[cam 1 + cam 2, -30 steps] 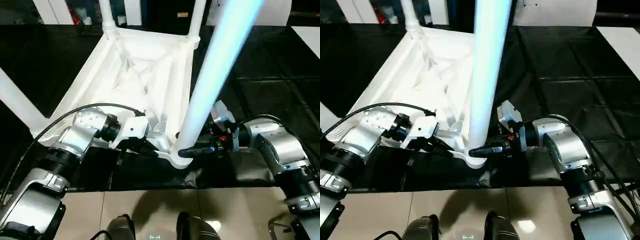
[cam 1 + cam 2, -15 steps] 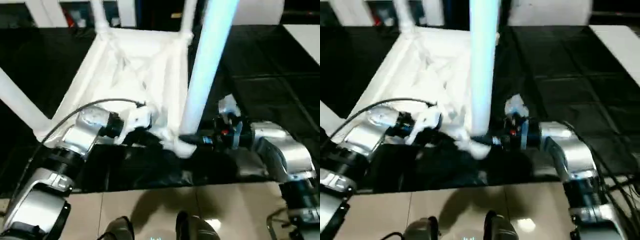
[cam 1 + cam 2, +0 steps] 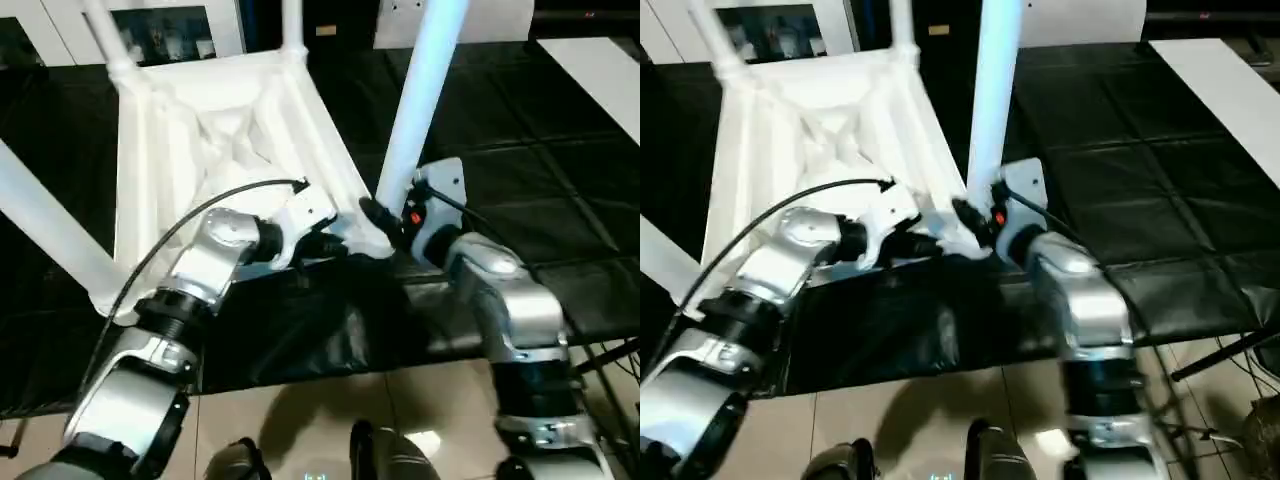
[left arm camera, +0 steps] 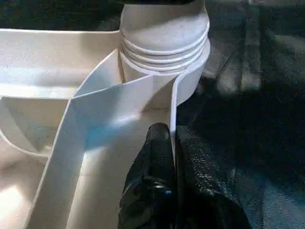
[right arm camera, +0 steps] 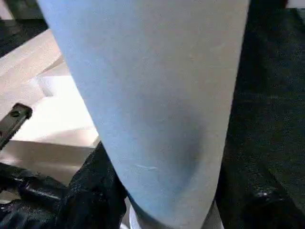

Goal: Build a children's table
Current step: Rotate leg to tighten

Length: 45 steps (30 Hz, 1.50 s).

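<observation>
White table top [image 3: 210,140] lies underside-up on the black desk [image 3: 560,200]; left pincer [image 4: 172,152] clamps its near rim, right pincer [image 3: 375,215] clamps the near-right leg [image 3: 415,95].

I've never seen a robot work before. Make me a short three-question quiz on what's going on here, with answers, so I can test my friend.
1. True or false: the table top lies upside down, ribbed underside facing up.
2. Multiple choice: what is the left gripper shut on? A) a table leg B) the thin wall of the table top near a corner socket C) a black cable
3. Fill in: the right gripper grips the near leg close to its ____ end, where it meets the corner socket.

Key: 1 true; 2 B; 3 lower. The left jaws pinch the wall between them; the right jaws sit either side of the leg.
</observation>
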### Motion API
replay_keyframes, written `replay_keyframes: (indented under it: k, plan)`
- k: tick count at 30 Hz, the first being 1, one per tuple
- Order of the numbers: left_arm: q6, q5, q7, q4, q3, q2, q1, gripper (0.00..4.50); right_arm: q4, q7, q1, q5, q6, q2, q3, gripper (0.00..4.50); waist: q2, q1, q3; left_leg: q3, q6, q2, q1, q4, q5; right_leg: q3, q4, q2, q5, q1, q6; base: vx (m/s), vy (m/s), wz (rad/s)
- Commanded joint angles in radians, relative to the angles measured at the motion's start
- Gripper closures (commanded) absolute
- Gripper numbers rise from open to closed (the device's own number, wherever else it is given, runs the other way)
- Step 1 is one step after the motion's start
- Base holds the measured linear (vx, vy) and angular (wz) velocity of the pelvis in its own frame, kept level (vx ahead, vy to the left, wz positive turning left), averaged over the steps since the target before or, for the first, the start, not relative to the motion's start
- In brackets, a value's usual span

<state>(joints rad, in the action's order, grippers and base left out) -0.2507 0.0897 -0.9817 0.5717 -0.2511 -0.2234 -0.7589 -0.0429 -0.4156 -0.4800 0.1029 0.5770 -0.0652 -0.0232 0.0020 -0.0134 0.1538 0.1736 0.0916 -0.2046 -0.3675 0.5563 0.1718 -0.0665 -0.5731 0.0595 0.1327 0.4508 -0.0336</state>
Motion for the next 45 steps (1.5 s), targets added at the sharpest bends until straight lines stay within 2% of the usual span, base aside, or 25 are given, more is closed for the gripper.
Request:
replay_keyframes:
  k: [1, 5, 8, 9, 10, 12, 14, 15, 16, 17, 19, 20, 21, 22, 23, 26, 27, 29, 30, 31, 32, 36, 40, 45]
  plan:
    - [0.021, -0.029, 0.006, -0.024, -0.036, 0.079, -0.008, 4.50, 0.005, -0.060, 0.011, 0.061, 0.019, 0.067, 0.105, 1.73, -0.003, -0.006, -0.069, 0.000, -0.073, -0.001, -0.002, -0.053, 0.145, 0.042, 0.074, 0.057, 0.327, -0.078, -0.148, 0.000, 0.000, 0.00]
    - [0.057, -0.028, -0.022, -0.026, -0.035, 0.037, 0.006, 4.50, 0.025, -0.111, 0.033, 0.078, -0.030, 0.010, 0.093, 1.39, 0.000, -0.008, -0.068, 0.000, -0.075, -0.003, 0.000, -0.054, 0.158, 0.043, 0.075, 0.060, 0.331, -0.079, -0.153, 0.000, 0.000, 0.00]
    - [0.086, -0.030, -0.046, -0.025, -0.034, 0.018, 0.014, 4.50, 0.026, -0.145, 0.040, 0.077, -0.060, -0.020, 0.083, 1.19, 0.000, -0.010, -0.070, 0.001, -0.088, -0.005, -0.001, -0.053, 0.142, 0.045, 0.069, 0.060, 0.265, -0.083, -0.178, 0.000, 0.000, 0.00]
    - [0.122, -0.030, -0.095, -0.025, -0.040, -0.015, 0.024, 4.50, 0.012, -0.215, 0.043, 0.080, -0.114, -0.068, 0.071, 1.12, 0.001, -0.011, -0.070, 0.001, -0.091, -0.005, -0.001, -0.052, 0.139, 0.045, 0.068, 0.061, 0.252, -0.082, -0.185, 0.000, 0.000, 0.00]
    - [0.124, -0.030, -0.099, -0.025, -0.040, -0.018, 0.025, 4.50, 0.011, -0.221, 0.044, 0.081, -0.117, -0.072, 0.070, 1.12, 0.000, -0.011, -0.069, 0.002, -0.095, -0.005, -0.002, -0.052, 0.139, 0.045, 0.067, 0.061, 0.247, -0.084, -0.187, 0.000, 0.000, 0.00]
    - [0.171, -0.028, -0.147, -0.014, -0.045, -0.051, 0.031, 4.50, -0.004, -0.309, 0.045, 0.097, -0.165, -0.125, 0.065, 0.85, -0.001, -0.011, -0.068, 0.003, -0.107, -0.003, -0.004, -0.051, 0.136, 0.046, 0.067, 0.062, 0.256, -0.086, -0.186, 0.000, 0.000, 0.00]
    - [0.224, -0.038, -0.210, -0.004, -0.049, -0.081, 0.036, 4.50, -0.018, -0.411, 0.045, 0.097, -0.192, -0.193, 0.092, 0.79, 0.001, -0.013, -0.068, 0.003, -0.116, -0.003, -0.002, -0.049, 0.137, 0.045, 0.068, 0.062, 0.260, -0.087, -0.185, 0.000, 0.000, 0.00]
    - [0.249, -0.057, -0.259, -0.004, -0.045, -0.095, 0.039, 4.50, -0.029, -0.484, 0.042, 0.086, -0.213, -0.243, 0.122, 0.65, 0.006, -0.014, -0.066, 0.003, -0.123, -0.006, -0.002, -0.050, 0.128, 0.046, 0.066, 0.062, 0.239, -0.085, -0.195, 0.000, 0.000, 0.00]
    - [0.249, -0.057, -0.259, -0.004, -0.045, -0.095, 0.039, 4.50, -0.029, -0.484, 0.042, 0.086, -0.213, -0.243, 0.122, 0.65, 0.007, -0.015, -0.067, 0.004, -0.126, -0.007, -0.002, -0.049, 0.129, 0.045, 0.064, 0.061, 0.227, -0.085, -0.199, 0.000, 0.000, 0.00]
    - [0.260, -0.072, -0.297, -0.008, -0.046, -0.106, 0.042, 4.50, -0.037, -0.526, 0.036, 0.085, -0.221, -0.266, 0.135, 0.41, 0.008, -0.019, -0.065, 0.004, -0.129, -0.008, 0.000, -0.049, 0.128, 0.046, 0.062, 0.062, 0.217, -0.084, -0.208, 0.000, 0.000, 0.00]
    - [0.272, -0.090, -0.351, -0.016, -0.049, -0.120, 0.047, 4.50, -0.048, -0.576, 0.027, 0.089, -0.231, -0.288, 0.144, 0.37, 0.007, -0.021, -0.065, 0.005, -0.128, -0.010, 0.000, -0.050, 0.135, 0.046, 0.062, 0.063, 0.221, -0.083, -0.219, 0.000, 0.000, 0.00]
    - [0.283, -0.099, -0.395, -0.021, -0.058, -0.136, 0.049, 4.50, -0.061, -0.630, 0.019, 0.103, -0.240, -0.307, 0.151, 0.37, 0.002, -0.024, -0.065, 0.006, -0.128, -0.011, 0.002, -0.050, 0.142, 0.046, 0.062, 0.062, 0.228, -0.082, -0.222, 0.000, 0.000, 0.00]
    - [0.291, -0.105, -0.432, -0.024, -0.066, -0.150, 0.051, 4.50, -0.075, -0.677, 0.012, 0.109, -0.257, -0.325, 0.160, 0.37, 0.005, -0.027, -0.064, 0.006, -0.128, -0.014, 0.002, -0.050, 0.141, 0.046, 0.060, 0.064, 0.228, -0.082, -0.224, 0.000, 0.000, 0.00]
    - [0.300, -0.108, -0.458, -0.024, -0.073, -0.161, 0.050, 4.50, -0.087, -0.716, 0.006, 0.110, -0.274, -0.340, 0.171, 0.37, -0.001, -0.028, -0.065, 0.005, -0.129, -0.015, 0.002, -0.050, 0.147, 0.044, 0.059, 0.064, 0.234, -0.082, -0.223, 0.000, 0.000, 0.00]
    - [0.315, -0.110, -0.483, -0.019, -0.079, -0.171, 0.048, 4.50, -0.099, -0.762, 0.003, 0.113, -0.298, -0.358, 0.188, 0.37, 0.002, -0.030, -0.062, 0.007, -0.126, -0.017, 0.004, -0.050, 0.151, 0.046, 0.061, 0.065, 0.251, -0.078, -0.221, 0.000, 0.000, 0.00]
    - [0.346, -0.113, -0.526, -0.005, -0.083, -0.186, 0.041, 4.50, -0.114, -0.840, -0.003, 0.138, -0.314, -0.380, 0.210, 0.37, 0.002, -0.037, -0.063, 0.007, -0.129, -0.019, 0.005, -0.049, 0.149, 0.047, 0.059, 0.066, 0.242, -0.078, -0.223, 0.000, 0.000, 0.00]
    - [0.362, -0.112, -0.541, 0.002, -0.084, -0.191, 0.037, 4.50, -0.120, -0.873, -0.007, 0.155, -0.312, -0.384, 0.213, 0.54, -0.002, -0.040, -0.063, 0.006, -0.134, -0.019, 0.005, -0.050, 0.145, 0.046, 0.056, 0.066, 0.235, -0.078, -0.228, 0.000, 0.000, 0.00]
    - [0.378, -0.113, -0.568, 0.010, -0.087, -0.200, 0.031, 4.50, -0.131, -0.924, -0.018, 0.178, -0.304, -0.389, 0.215, 0.65, -0.002, -0.043, -0.062, 0.007, -0.132, -0.020, 0.004, -0.050, 0.142, 0.046, 0.057, 0.067, 0.239, -0.078, -0.230, 0.000, 0.000, 0.00]
    - [0.385, -0.114, -0.578, 0.012, -0.088, -0.204, 0.029, 4.50, -0.136, -0.945, -0.022, 0.186, -0.300, -0.392, 0.217, 0.75, -0.007, -0.044, -0.061, 0.006, -0.132, -0.020, 0.004, -0.050, 0.143, 0.047, 0.056, 0.068, 0.245, -0.079, -0.228, 0.000, 0.000, 0.00]
    - [0.389, -0.115, -0.585, 0.014, -0.088, -0.206, 0.027, 4.50, -0.141, -0.957, -0.026, 0.189, -0.299, -0.394, 0.218, 0.84, -0.006, -0.045, -0.061, 0.006, -0.131, -0.020, 0.005, -0.050, 0.143, 0.047, 0.056, 0.068, 0.249, -0.078, -0.227, 0.000, 0.000, 0.00]
    - [0.399, -0.116, -0.598, 0.018, -0.091, -0.211, 0.023, 4.50, -0.153, -0.983, -0.035, 0.194, -0.295, -0.401, 0.223, 0.96, -0.009, -0.044, -0.060, 0.006, -0.128, -0.019, 0.003, -0.051, 0.141, 0.046, 0.057, 0.067, 0.254, -0.078, -0.224, 0.000, 0.000, 0.00]
    - [0.420, -0.118, -0.621, 0.029, -0.098, -0.220, 0.013, 4.50, -0.186, -1.026, -0.053, 0.199, -0.303, -0.408, 0.235, 1.26, -0.009, -0.045, -0.060, 0.006, -0.122, -0.019, 0.004, -0.050, 0.138, 0.047, 0.056, 0.068, 0.259, -0.078, -0.224, 0.000, 0.000, 0.00]
    - [0.431, -0.116, -0.631, 0.041, -0.098, -0.220, 0.009, 4.50, -0.201, -1.052, -0.063, 0.206, -0.299, -0.409, 0.244, 1.51, -0.011, -0.046, -0.060, 0.006, -0.129, -0.019, 0.003, -0.049, 0.120, 0.046, 0.052, 0.067, 0.220, -0.079, -0.238, 0.000, 0.000, 0.00]
    - [0.444, -0.114, -0.633, 0.057, -0.098, -0.220, 0.002, 4.50, -0.215, -1.077, -0.073, 0.215, -0.291, -0.410, 0.249, 1.91, -0.010, -0.047, -0.057, 0.006, -0.125, -0.019, 0.003, -0.050, 0.133, 0.046, 0.056, 0.068, 0.251, -0.079, -0.231, 0.000, 0.000, 0.00]
